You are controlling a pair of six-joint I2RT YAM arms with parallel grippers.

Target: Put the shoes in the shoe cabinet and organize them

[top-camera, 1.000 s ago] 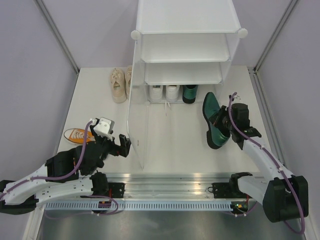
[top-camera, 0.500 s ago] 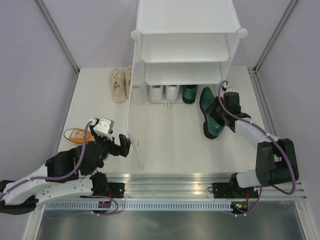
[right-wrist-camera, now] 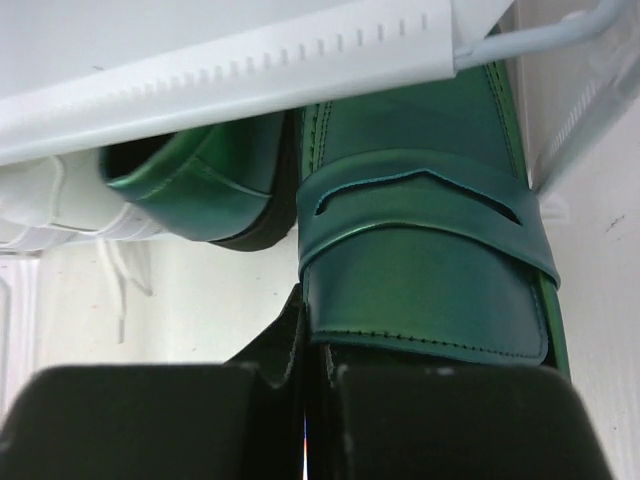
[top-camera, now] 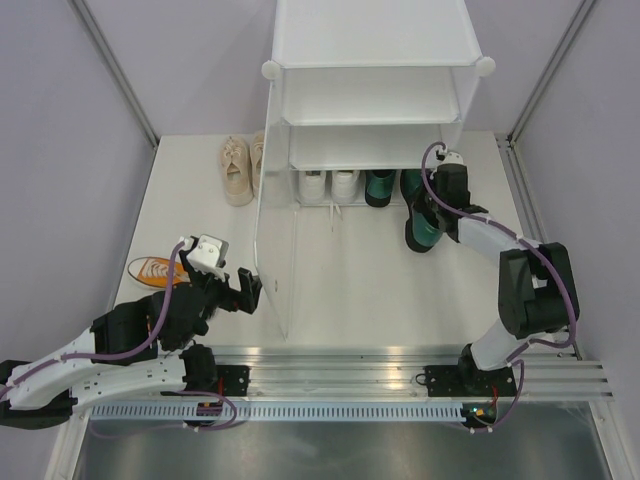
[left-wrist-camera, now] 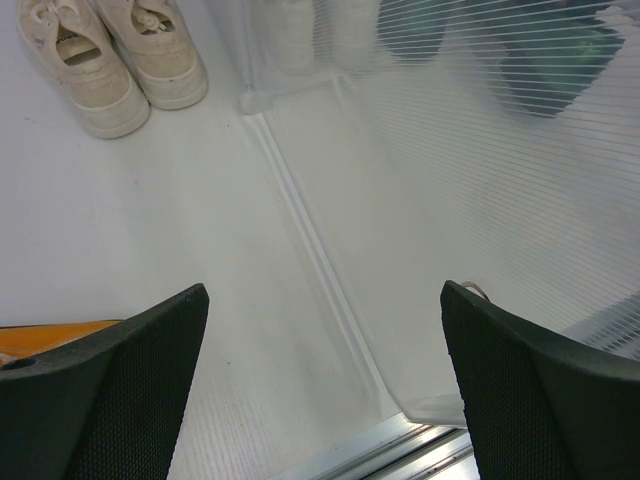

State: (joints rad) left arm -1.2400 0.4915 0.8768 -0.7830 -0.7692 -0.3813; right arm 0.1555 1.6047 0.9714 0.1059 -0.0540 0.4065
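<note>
Dark green heel (top-camera: pixel 418 233) (right-wrist-camera: pixel 420 260) found pinched in right gripper (top-camera: pixel 428 212) (right-wrist-camera: pixel 305 400), fingers closed down to a thin slit on the side rim of the shoe's opening. Toe end pushed in under the front lip of shoe cabinet (top-camera: pixel 370 30) (left-wrist-camera: pixel 480 200) (right-wrist-camera: pixel 250 60) at the bottom tier, far right; rear part outside the tier over white table (top-camera: pixel 380 290). Second green heel (top-camera: pixel 379 186) (right-wrist-camera: pixel 190 180) lodged inside the same tier, just beside the held one on its left; contact between the two not determinable. White sneakers (top-camera: pixel 330 185) (right-wrist-camera: pixel 40 205) set as a pair further left in that tier, one lace trailing out onto the table. Cream sneakers (top-camera: pixel 238 168) (left-wrist-camera: pixel 100 55) placed side by side on the table, outside the cabinet, just beside its translucent left side. Single orange sneaker (top-camera: pixel 155 270) (left-wrist-camera: pixel 50 335) lying on the table near the left edge, close to left gripper (top-camera: pixel 240 292) (left-wrist-camera: pixel 320 385). Left gripper spread wide, nothing between its fingers, held high over the table near the front corner of the cabinet's left side, not touching it.
</note>
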